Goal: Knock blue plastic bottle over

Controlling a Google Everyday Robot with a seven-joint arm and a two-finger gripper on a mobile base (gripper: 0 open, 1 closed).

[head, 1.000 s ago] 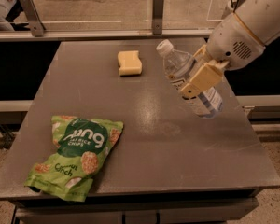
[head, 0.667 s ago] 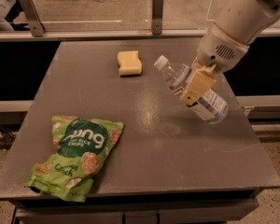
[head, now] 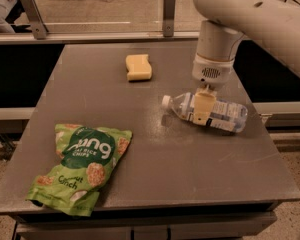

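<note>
The blue plastic bottle (head: 210,113) lies on its side on the grey table (head: 155,169), right of centre, with its white cap pointing left and its base toward the right edge. My gripper (head: 202,109) hangs straight down from the white arm (head: 240,19) and sits right over the middle of the bottle, its pale finger in front of the label. Part of the label is hidden behind it.
A yellow sponge (head: 139,67) lies at the back centre of the table. A green chips bag (head: 82,164) lies at the front left. A metal rail with posts (head: 169,6) runs behind the table. The bottle's base is close to the table's right edge.
The bottle has gone from tilted to lying flat on the table. The arm has swung left and over it, and the gripper has followed it down.
</note>
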